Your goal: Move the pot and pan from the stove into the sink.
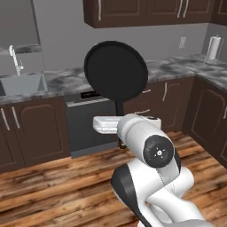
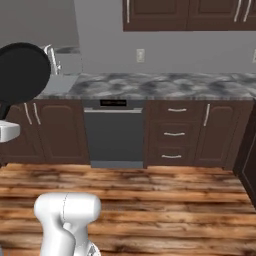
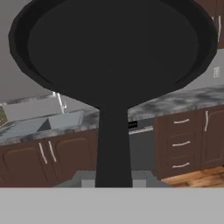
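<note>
Black pan aloft, tool apparently gripping (handle)

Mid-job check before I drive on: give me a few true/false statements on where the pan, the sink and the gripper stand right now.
1. The pan is held up in the air by its handle, well above the floor. True.
2. The pan already lies in the sink. False: it is aloft in front of the counter, away from the basin.
3. The sink is to the left of the dishwasher in both base views. True.
4. The gripper is open and empty. False: going by the hand view, the pan's handle runs down into it, so it looks shut on the pan.
5. A paper towel roll stands on the counter at far right. True.
</note>
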